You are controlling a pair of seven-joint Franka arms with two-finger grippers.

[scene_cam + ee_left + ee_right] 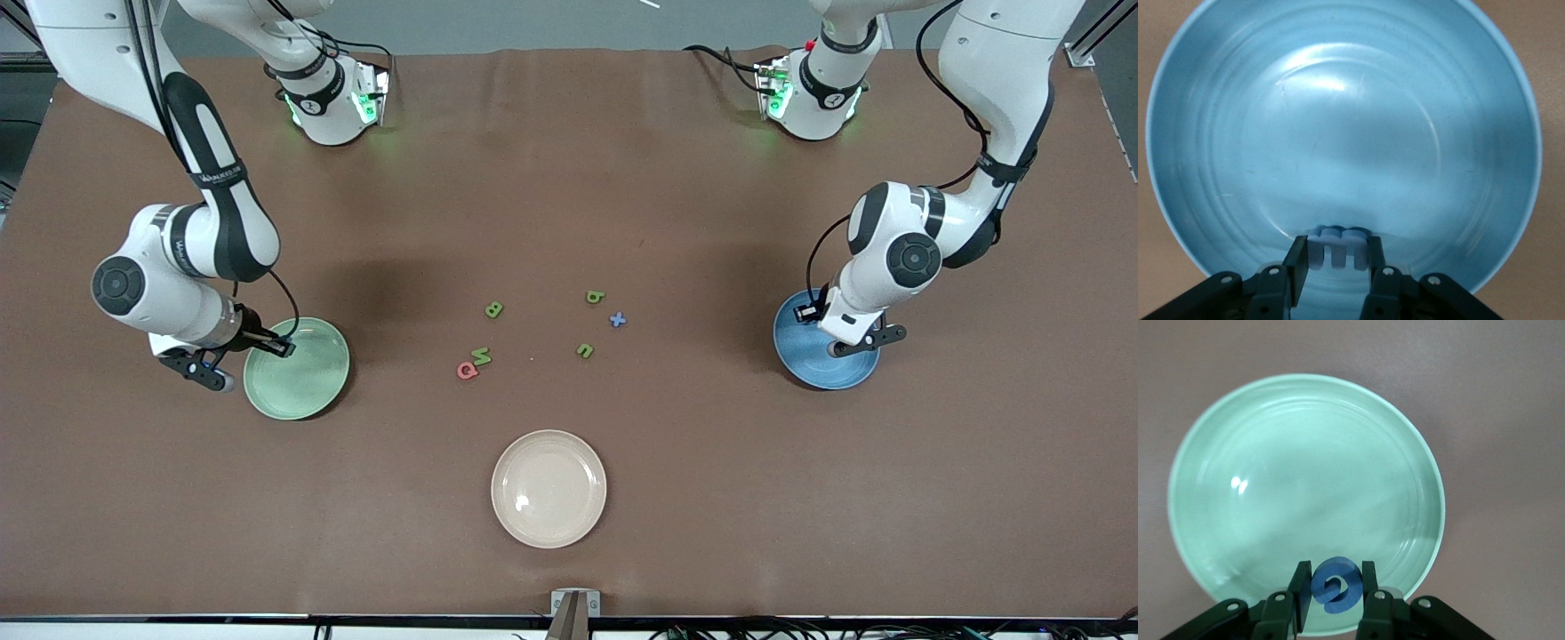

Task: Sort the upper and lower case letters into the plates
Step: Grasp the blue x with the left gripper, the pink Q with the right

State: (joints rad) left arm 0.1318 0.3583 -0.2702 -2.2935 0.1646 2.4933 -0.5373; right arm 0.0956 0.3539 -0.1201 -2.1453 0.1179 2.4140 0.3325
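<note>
On table: six loose letters (494,309); three plates; left pincer (1335,257), right pincer (1335,587) each grip one letter.

Pale green plate (298,382), faint concentric rings in its well; blue plate (813,360), likewise ringed; cream-beige plate (548,488). Brown table (569,178). Green letter B (493,309), green letter N (482,356), green letter b (595,296), green letter n (585,350). Pink letter Q (467,371). Blue cross piece (617,319). Light blue letter (1336,245) between black fingers of the left gripper (1336,267). Dark blue letter (1334,585) between black fingers of the right gripper (1334,593). White arms, black joints, green lights at the bases
</note>
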